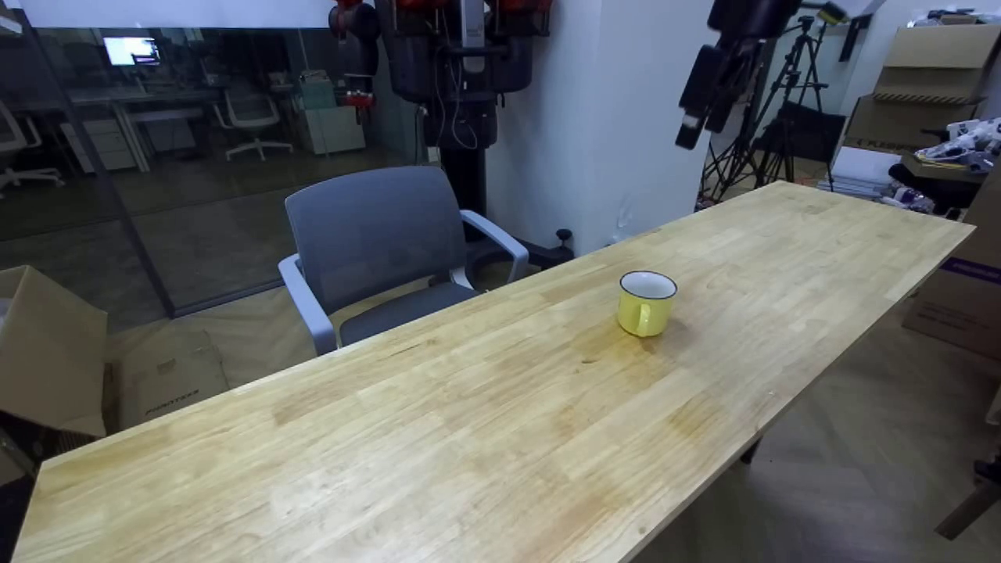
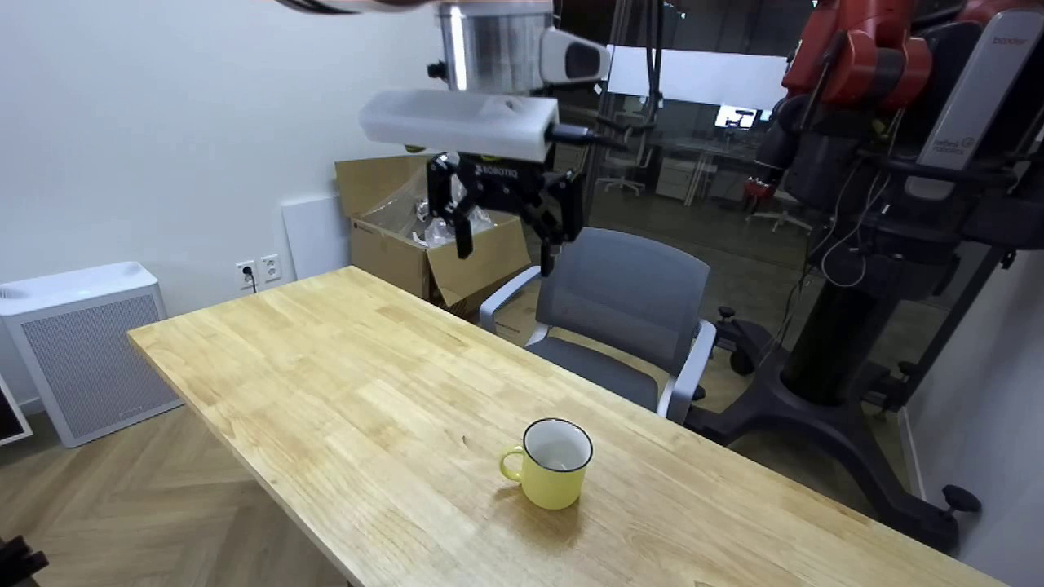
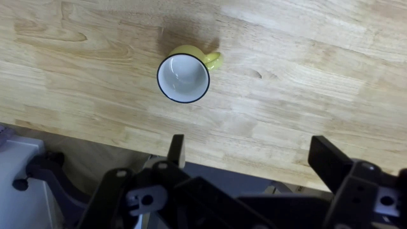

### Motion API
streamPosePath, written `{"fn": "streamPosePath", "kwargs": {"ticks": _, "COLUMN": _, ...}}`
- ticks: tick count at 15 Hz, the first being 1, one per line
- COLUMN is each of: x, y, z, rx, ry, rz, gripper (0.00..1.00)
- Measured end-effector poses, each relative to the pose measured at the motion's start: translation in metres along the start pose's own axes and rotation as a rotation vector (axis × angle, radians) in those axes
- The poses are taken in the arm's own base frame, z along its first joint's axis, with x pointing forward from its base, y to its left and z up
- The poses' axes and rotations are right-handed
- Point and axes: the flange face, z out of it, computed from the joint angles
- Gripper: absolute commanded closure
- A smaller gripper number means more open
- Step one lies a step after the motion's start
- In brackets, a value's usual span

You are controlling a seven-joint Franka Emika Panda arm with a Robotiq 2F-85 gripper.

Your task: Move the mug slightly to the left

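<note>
Mug (image 2: 555,477) is just sitting upright on the table (image 2: 351,367), lower than the jaws and well apart from them, and the gripper (image 2: 506,254) has 'em spread pretty wide.

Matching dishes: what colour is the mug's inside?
The mug's inside is white, clearest in the wrist view.

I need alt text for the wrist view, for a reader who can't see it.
A yellow mug with a white inside and dark rim stands upright on a wooden table, seen from above, handle pointing right. The open gripper, in the lower part of the picture, is apart from it; part of a grey-blue chair shows past the table's edge.
</note>
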Motion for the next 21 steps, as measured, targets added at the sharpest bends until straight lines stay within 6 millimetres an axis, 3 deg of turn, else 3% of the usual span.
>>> {"fn": "streamPosePath", "kwargs": {"ticks": 3, "x": 0.016, "y": 0.008, "z": 0.034, "rx": -0.027, "ry": -0.088, "rz": 0.013, "gripper": 0.00}}
{"fn": "streamPosePath", "kwargs": {"ticks": 10, "x": 0.024, "y": 0.008, "z": 0.052, "rx": -0.012, "ry": -0.107, "rz": 0.002, "gripper": 0.00}}
{"fn": "streamPosePath", "kwargs": {"ticks": 21, "x": 0.069, "y": 0.028, "z": 0.166, "rx": 0.041, "ry": -0.168, "rz": -0.074, "gripper": 0.00}}
